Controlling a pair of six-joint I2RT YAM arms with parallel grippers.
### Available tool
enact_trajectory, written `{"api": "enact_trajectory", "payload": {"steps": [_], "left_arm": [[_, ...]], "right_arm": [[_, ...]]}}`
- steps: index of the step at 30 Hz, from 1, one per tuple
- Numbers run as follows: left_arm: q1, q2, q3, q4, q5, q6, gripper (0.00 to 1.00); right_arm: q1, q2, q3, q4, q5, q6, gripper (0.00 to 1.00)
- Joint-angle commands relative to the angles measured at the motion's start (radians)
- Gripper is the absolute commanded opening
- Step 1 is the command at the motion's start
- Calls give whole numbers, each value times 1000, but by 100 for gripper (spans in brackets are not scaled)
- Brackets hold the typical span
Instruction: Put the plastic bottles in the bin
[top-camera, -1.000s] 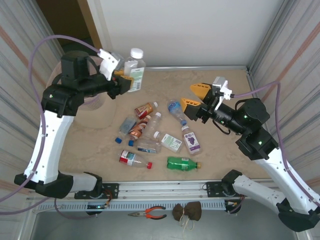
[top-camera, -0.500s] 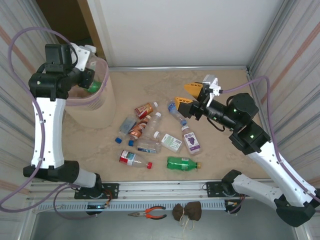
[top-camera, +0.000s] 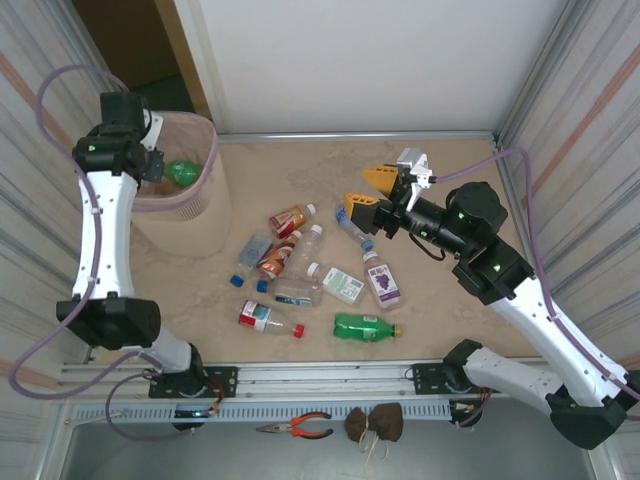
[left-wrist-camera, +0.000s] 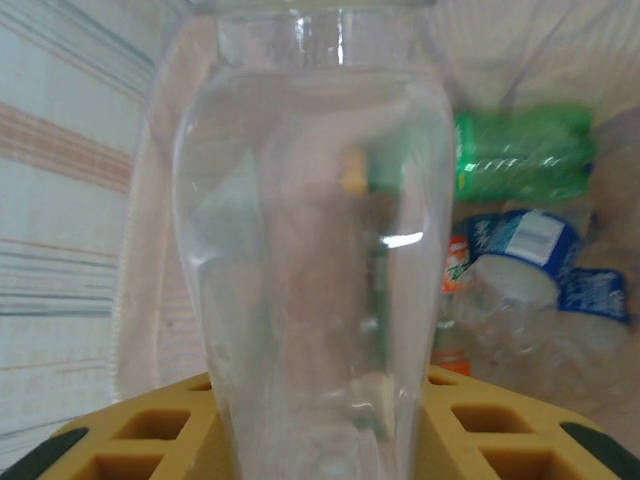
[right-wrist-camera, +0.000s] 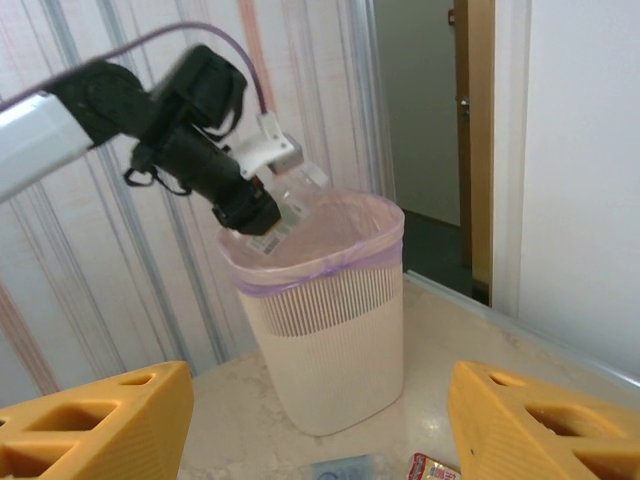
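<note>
My left gripper (top-camera: 152, 166) hangs over the bin (top-camera: 205, 205), a beige ribbed wastebasket with a pale pink liner, and is shut on a clear plastic bottle (left-wrist-camera: 310, 250). The bottle fills the gap between its yellow fingers (left-wrist-camera: 130, 435). In the right wrist view that gripper (right-wrist-camera: 252, 212) and its bottle (right-wrist-camera: 292, 205) hang at the bin's rim (right-wrist-camera: 330, 265). Inside the bin lie a green bottle (left-wrist-camera: 520, 150) and a blue-labelled one (left-wrist-camera: 525, 245). My right gripper (top-camera: 370, 192) hovers open and holds nothing, above a blue-capped bottle (top-camera: 353, 222). Several more bottles lie mid-table, among them a green one (top-camera: 366, 326) and a purple-labelled one (top-camera: 381, 280).
Corrugated walls close in left and right, and a white wall (top-camera: 380, 60) stands at the back. A dark doorway (top-camera: 130, 40) opens behind the bin. Pliers (top-camera: 296, 428) lie on the ledge below the arm bases. Bare table (top-camera: 450, 170) lies at the back right.
My left arm has swung left with the clear bottle, from above the table's back to over the bin. The right gripper has drifted left and a little back.
</note>
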Motion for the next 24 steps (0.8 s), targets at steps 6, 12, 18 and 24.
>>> {"api": "enact_trajectory", "payload": {"steps": [6, 12, 18, 24], "left_arm": [[54, 86, -151, 115, -70, 47, 43], [57, 159, -160, 135, -38, 54, 48], [56, 243, -140, 119, -3, 40, 56], [51, 237, -135, 113, 63, 15, 66]], "right_arm": [[7, -6, 29, -8, -30, -25, 67], [7, -6, 19, -8, -31, -24, 67], [7, -18, 1, 7, -45, -20, 67], [7, -30, 1, -11, -17, -25, 67]]}}
